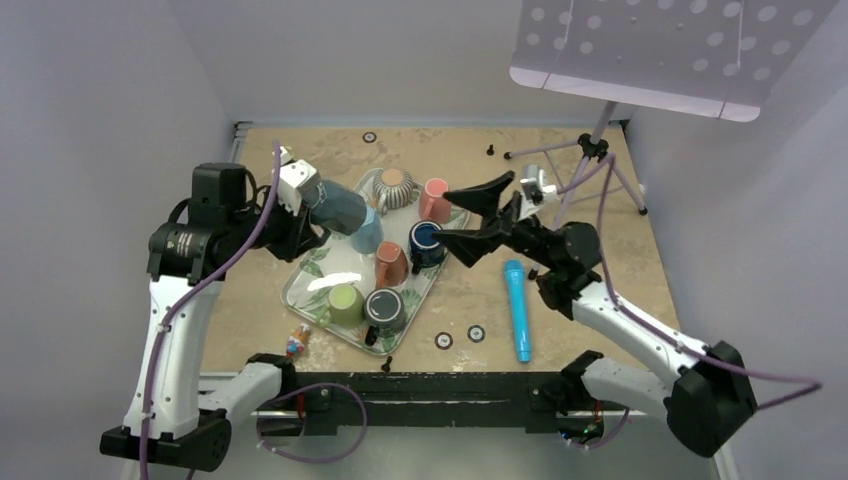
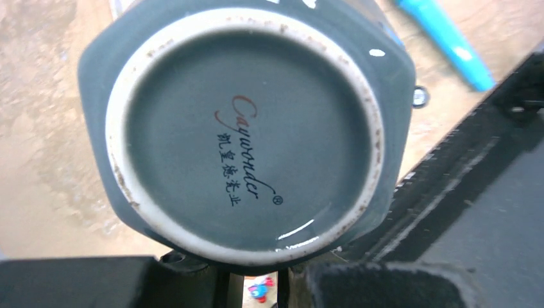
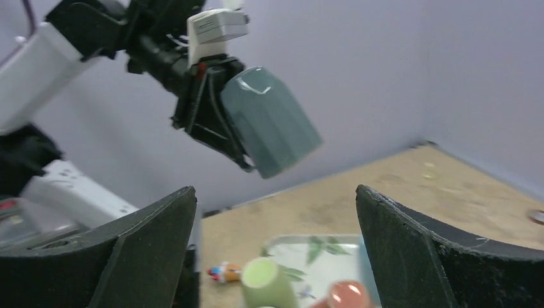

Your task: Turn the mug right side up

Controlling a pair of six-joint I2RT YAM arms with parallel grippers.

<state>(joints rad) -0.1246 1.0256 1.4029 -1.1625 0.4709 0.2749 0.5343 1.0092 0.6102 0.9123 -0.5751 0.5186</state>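
A grey-teal mug (image 1: 340, 208) hangs in the air over the tray's far left corner, tilted on its side. My left gripper (image 1: 312, 212) is shut on it. The left wrist view is filled by the mug's (image 2: 244, 128) round base with a printed logo, and the left gripper (image 2: 256, 282) holds it from the side. From the right wrist, the mug (image 3: 272, 122) shows held up high, slanting down to the right. My right gripper (image 1: 445, 215) stands open over the tray's right side, and nothing lies between the right gripper's (image 3: 274, 192) fingers.
The leaf-patterned tray (image 1: 335, 268) carries several mugs: striped (image 1: 394, 188), pink (image 1: 434, 198), light blue (image 1: 367, 234), dark blue (image 1: 427, 240), orange (image 1: 391, 263), green (image 1: 346, 302), dark grey (image 1: 385, 308). A blue microphone (image 1: 518, 310) lies right of it, a small toy (image 1: 297, 340) near the front, a stand (image 1: 590, 150) at the back right.
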